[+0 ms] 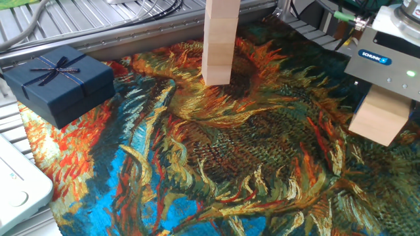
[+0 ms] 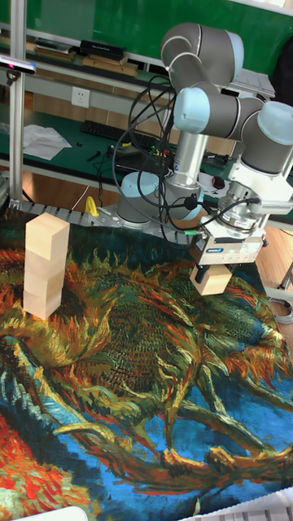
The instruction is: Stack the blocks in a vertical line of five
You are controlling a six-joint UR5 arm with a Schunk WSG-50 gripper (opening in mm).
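A stack of four pale wooden blocks (image 2: 45,264) stands upright on the painted cloth at the left of the tall fixed view. In the fixed view the stack (image 1: 219,46) runs out of the top of the picture. My gripper (image 1: 382,105) (image 2: 216,273) is far to the stack's right, shut on another block (image 1: 377,121) (image 2: 212,282). That block hangs a little above the cloth. Its fingers are mostly hidden behind the grey gripper body.
A dark blue gift box with a ribbon (image 1: 58,82) sits at the cloth's left edge. A white device (image 1: 16,183) lies at the lower left corner. Metal rails and cables (image 1: 131,19) run behind the cloth. The colourful sunflower cloth (image 1: 216,164) covers the table.
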